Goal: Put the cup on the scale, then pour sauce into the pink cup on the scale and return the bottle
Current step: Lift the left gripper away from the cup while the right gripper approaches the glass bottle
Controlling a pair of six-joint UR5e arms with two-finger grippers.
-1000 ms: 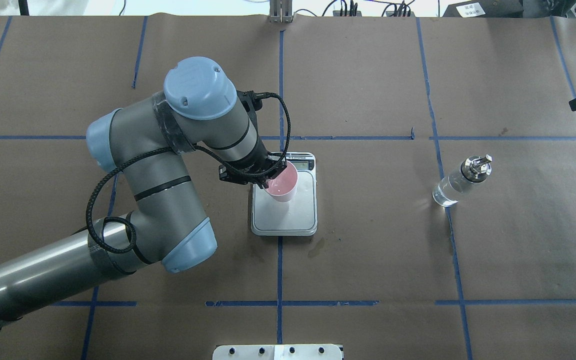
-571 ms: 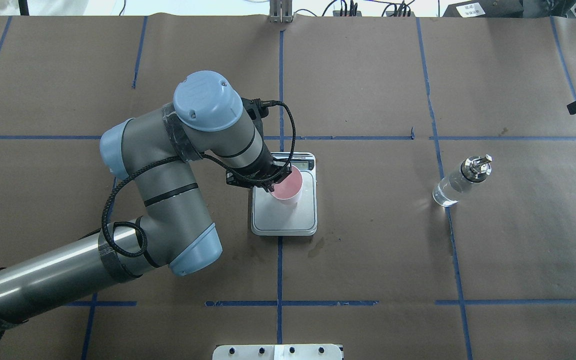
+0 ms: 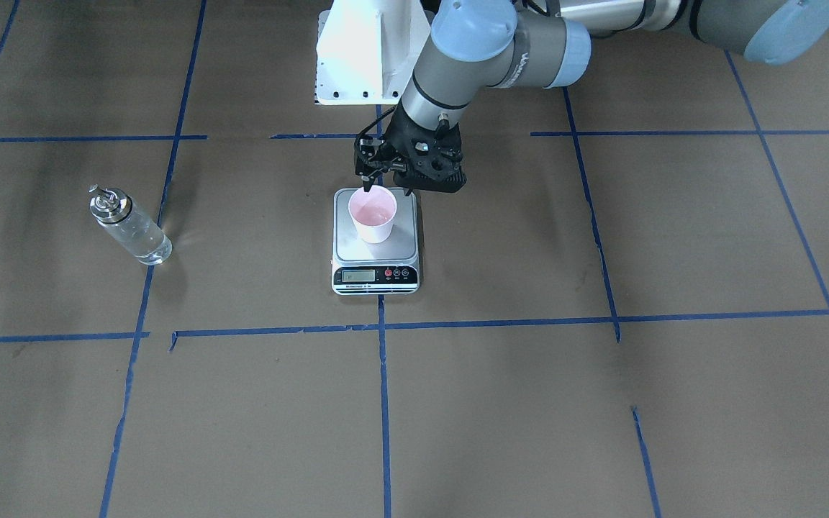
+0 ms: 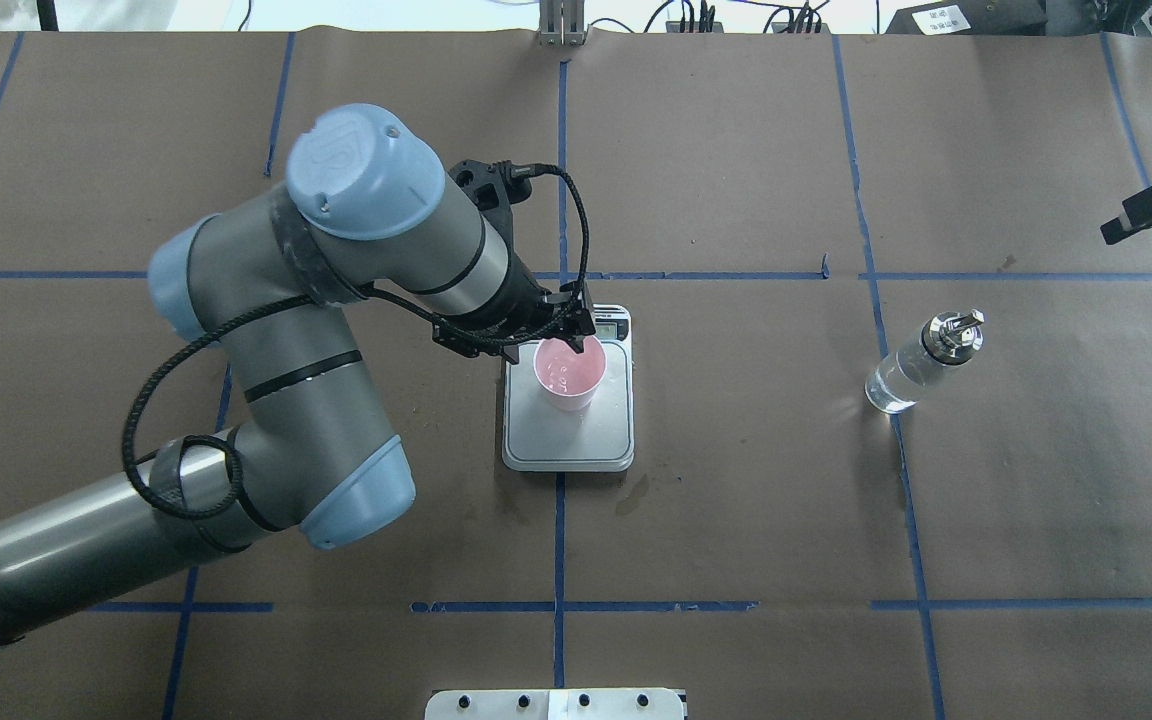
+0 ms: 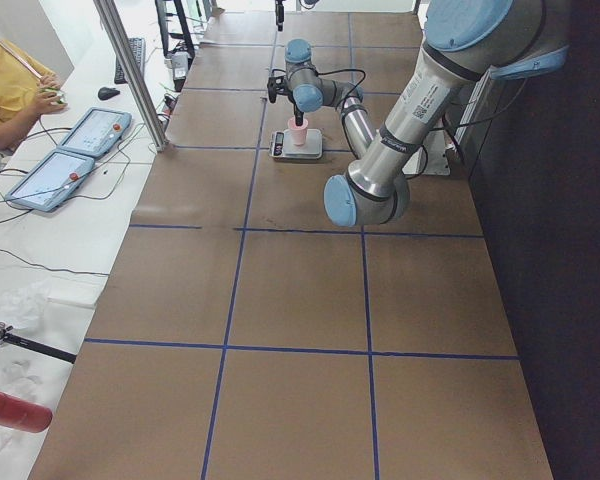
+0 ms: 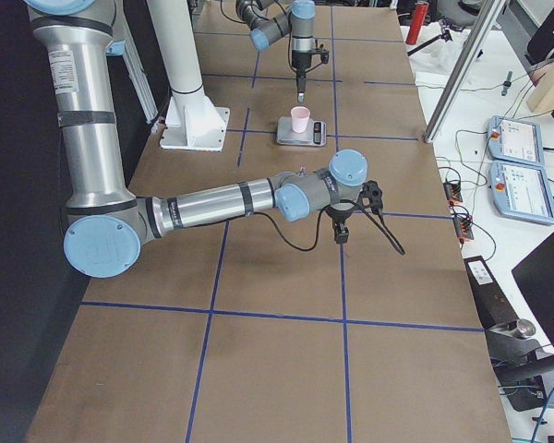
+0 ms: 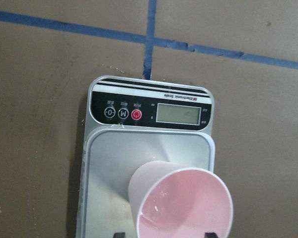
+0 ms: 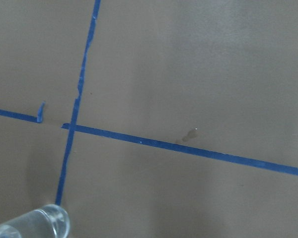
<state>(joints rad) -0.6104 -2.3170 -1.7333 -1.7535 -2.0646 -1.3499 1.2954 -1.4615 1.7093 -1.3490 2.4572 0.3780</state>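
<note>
One cup (image 4: 568,372), one scale (image 4: 568,445), apparently one bottle (image 4: 919,362).

**Around the work area: paper, tape and bench gear**

Your table is covered in brown paper (image 4: 736,500), and blue tape lines (image 4: 558,540) divide it into large squares. A few dark stains (image 4: 633,494) mark the paper just beside the centre line. A white mounting pedestal (image 3: 357,57) stands at the robot's edge of the table. On your side, a slanting aluminium post (image 5: 130,70) rises at the table's edge, next to a white bench (image 5: 50,250). Two tablets (image 5: 93,131) lie side by side on that bench, with a computer mouse (image 5: 108,93) just beyond them. A person in a yellow shirt (image 5: 5,80) is at the bench near the tablets. A red cylinder (image 5: 10,411) lies at the bench's near end.
</note>
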